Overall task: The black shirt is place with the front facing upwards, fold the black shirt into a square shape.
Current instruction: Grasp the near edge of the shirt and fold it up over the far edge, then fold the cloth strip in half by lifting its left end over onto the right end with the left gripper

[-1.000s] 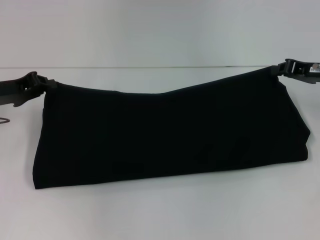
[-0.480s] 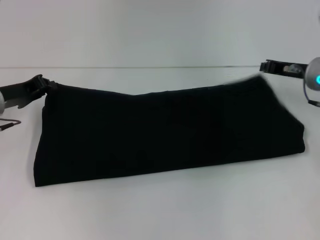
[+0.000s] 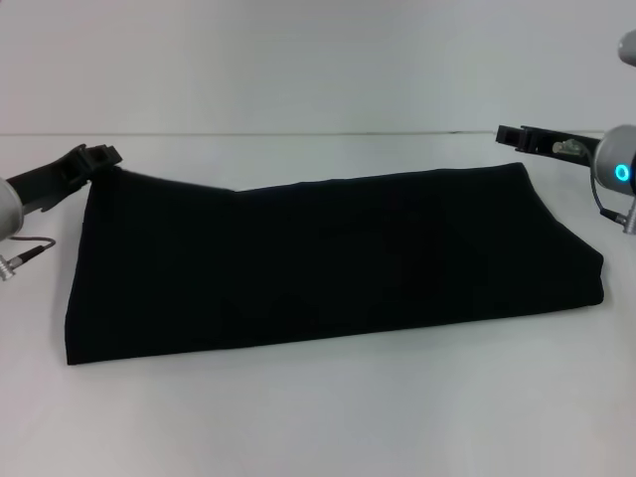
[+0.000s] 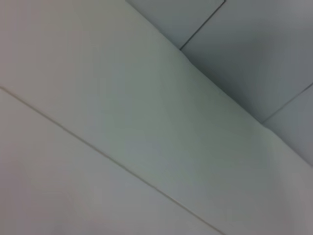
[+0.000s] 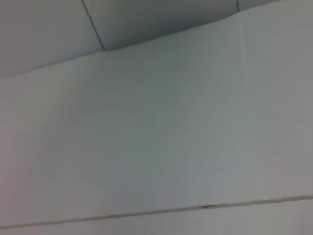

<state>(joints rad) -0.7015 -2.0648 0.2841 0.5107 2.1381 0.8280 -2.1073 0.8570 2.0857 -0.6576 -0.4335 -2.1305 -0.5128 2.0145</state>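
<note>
The black shirt [image 3: 328, 258] lies on the white table [image 3: 318, 417] as a long folded band with plain black fabric on top; no lettering shows. My left gripper [image 3: 99, 156] hovers right at the band's far left corner, and whether it touches the cloth is unclear. My right gripper [image 3: 509, 135] is open and hangs just beyond the far right corner, apart from the fabric and holding nothing. Both wrist views show only pale surfaces, with neither shirt nor fingers.
A thin cable [image 3: 25, 253] trails from the left arm at the table's left edge. The table's far edge [image 3: 298, 133] meets a plain white wall.
The right gripper has let go of the shirt's far right corner and drawn back; that corner has dropped flat. The left corner has also sunk lower, with the left gripper still beside it.
</note>
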